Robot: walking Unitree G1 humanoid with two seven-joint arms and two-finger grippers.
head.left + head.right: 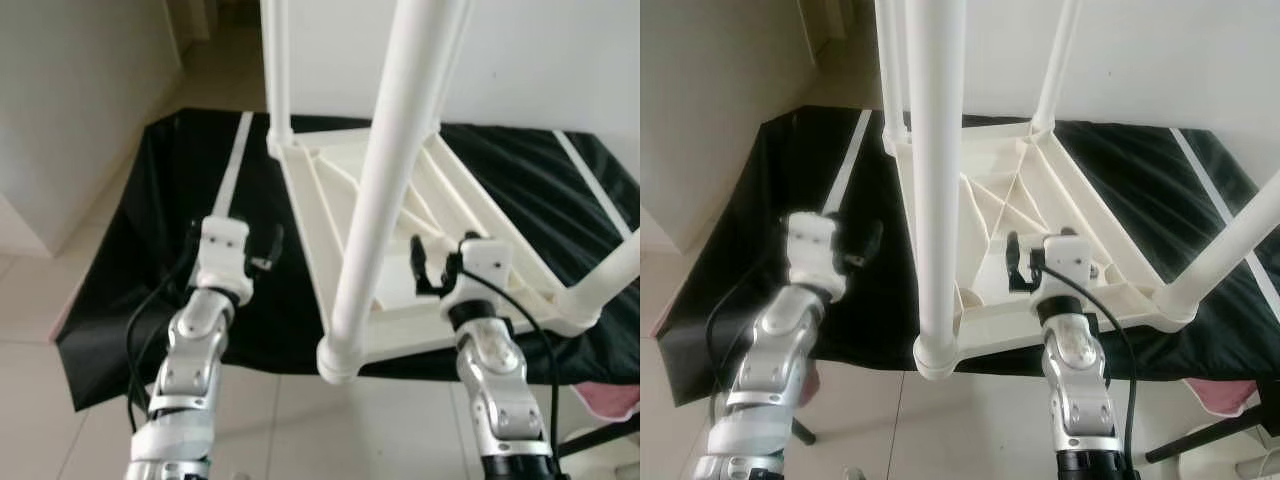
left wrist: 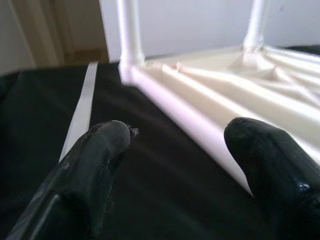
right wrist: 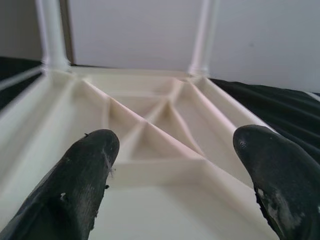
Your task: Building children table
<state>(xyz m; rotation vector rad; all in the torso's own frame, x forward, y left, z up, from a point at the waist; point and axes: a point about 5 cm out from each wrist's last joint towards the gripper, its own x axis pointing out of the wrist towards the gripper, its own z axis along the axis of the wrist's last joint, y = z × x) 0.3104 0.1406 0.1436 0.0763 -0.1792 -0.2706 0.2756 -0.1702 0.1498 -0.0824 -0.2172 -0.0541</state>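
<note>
Left eye view: an upturned white table top [image 1: 420,215] lies on a black cloth [image 1: 150,230], white legs [image 1: 385,190] standing up from its corners.
Right gripper [image 3: 172,150]: fingers spread, empty, just above the ribbed underside near the front edge.
Left gripper [image 2: 175,150]: fingers apart, holding nothing, over the cloth just beside the table's side rim.
Left wrist view: a white strip [image 2: 80,112] lies on the cloth ahead of the fingers.
Room: pale tiled floor [image 1: 60,400], light walls.

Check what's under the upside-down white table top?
The table top lies on a black cloth spread over a work table. Whatever sits directly beneath the top is covered, so anything else there can't be seen.
</note>
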